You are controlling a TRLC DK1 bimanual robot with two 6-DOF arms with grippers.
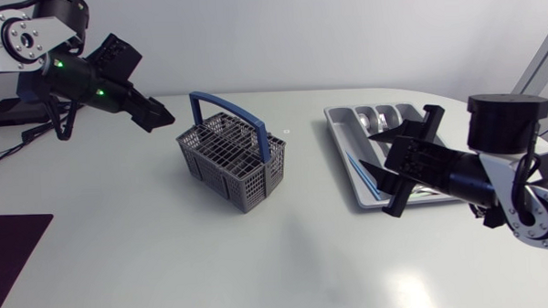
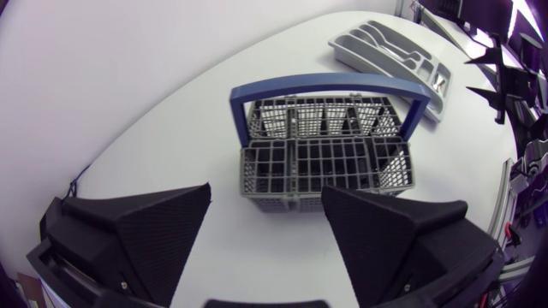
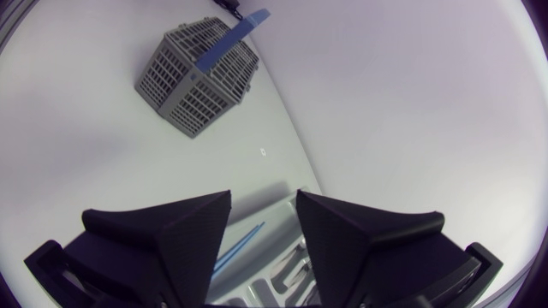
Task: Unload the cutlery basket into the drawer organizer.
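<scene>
The cutlery basket (image 1: 231, 161) stands upright at the middle of the worktop (image 1: 287, 263), well in from every edge. Its long axis and blue handle (image 1: 263, 143) run far-left to near-right, and bare surface separates it from the drawer organizer (image 1: 339, 133) by the far right edge. The left gripper (image 2: 266, 190) beside the basket and the right gripper (image 3: 264, 197) over the organizer both hold their fingers spread, empty.

A glossy white table (image 1: 260, 264) with a rounded far edge bears a flat dark purple mat (image 1: 11, 259) at its near left side.
</scene>
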